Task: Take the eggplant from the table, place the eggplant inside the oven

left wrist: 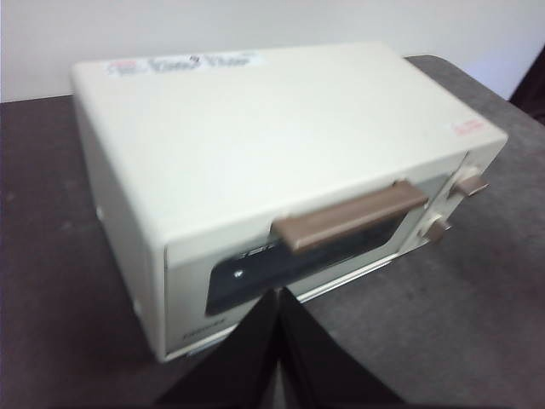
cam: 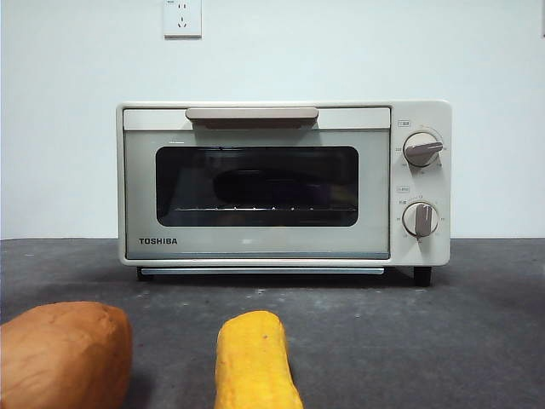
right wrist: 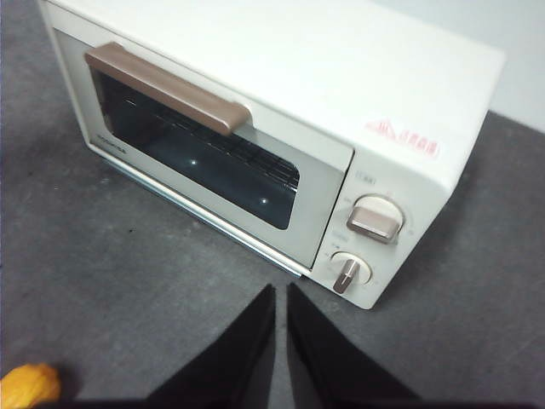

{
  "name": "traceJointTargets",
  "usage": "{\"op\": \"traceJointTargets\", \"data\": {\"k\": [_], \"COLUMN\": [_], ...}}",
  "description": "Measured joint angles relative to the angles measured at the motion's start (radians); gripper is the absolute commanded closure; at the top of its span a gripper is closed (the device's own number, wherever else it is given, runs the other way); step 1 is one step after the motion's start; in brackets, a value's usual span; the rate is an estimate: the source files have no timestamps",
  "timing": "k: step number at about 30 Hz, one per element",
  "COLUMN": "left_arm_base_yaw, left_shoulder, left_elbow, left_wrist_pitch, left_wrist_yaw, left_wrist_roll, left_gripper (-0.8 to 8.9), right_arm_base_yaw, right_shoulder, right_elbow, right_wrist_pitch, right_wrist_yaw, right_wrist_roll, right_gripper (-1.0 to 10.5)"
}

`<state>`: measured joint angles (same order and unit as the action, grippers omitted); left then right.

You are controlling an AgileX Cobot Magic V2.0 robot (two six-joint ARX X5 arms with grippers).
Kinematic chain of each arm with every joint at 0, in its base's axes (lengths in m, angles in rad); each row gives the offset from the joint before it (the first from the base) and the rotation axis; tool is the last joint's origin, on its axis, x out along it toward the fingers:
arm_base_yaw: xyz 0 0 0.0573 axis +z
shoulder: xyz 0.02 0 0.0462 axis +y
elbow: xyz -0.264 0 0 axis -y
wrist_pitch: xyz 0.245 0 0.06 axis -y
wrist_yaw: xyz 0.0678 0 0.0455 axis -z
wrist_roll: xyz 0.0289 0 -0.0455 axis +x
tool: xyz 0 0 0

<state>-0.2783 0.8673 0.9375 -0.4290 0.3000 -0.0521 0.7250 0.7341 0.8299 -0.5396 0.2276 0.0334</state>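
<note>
The cream-white oven (cam: 281, 183) stands on the dark grey table (cam: 409, 341) with its glass door closed and its beige handle (cam: 252, 114) up. Behind the glass, a long dark shape (cam: 264, 183) lies on the rack; it looks like the eggplant, but its colour is hard to make out. My left gripper (left wrist: 279, 294) hovers above and in front of the oven (left wrist: 281, 162), shut and holding nothing. My right gripper (right wrist: 281, 291) hangs over the table in front of the oven's knobs (right wrist: 373, 220), shut and holding nothing. Neither arm shows in the front view.
An orange-brown sweet potato (cam: 61, 356) lies at the front left of the table. A yellow corn cob (cam: 254, 362) lies beside it, and its tip (right wrist: 27, 385) shows in the right wrist view. A wall socket (cam: 182, 17) is on the white wall behind.
</note>
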Motion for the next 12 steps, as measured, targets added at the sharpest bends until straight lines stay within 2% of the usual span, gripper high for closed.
{"op": "traceJointTargets", "data": {"k": [4,6,9,12], "left_arm_base_yaw": [-0.047,-0.068,-0.08,-0.08], "left_shoulder": [-0.127,-0.176,-0.219,-0.225], "left_elbow": [-0.147,-0.199,-0.234,-0.234], "left_wrist_pitch": [0.054,0.053,0.026,0.009], "left_wrist_yaw": [-0.075,-0.104,-0.111,-0.112], "left_wrist_roll": [-0.014,-0.016,-0.019,-0.02], "left_gripper": [8.07,8.07,8.06,8.06], "right_arm_base_yaw": [-0.058,-0.065,-0.071,-0.072], "right_shoulder": [-0.034,-0.046,-0.039,-0.019], "right_elbow": [-0.147,-0.219,-0.303,-0.318], "right_wrist_pitch": [0.198,0.313,0.431,0.422], "right_wrist_yaw": [-0.064,-0.069,-0.018,0.011], "right_wrist_roll": [0.001,0.001,0.001,0.001], "right_gripper": [9.4,9.4,9.4,9.4]}}
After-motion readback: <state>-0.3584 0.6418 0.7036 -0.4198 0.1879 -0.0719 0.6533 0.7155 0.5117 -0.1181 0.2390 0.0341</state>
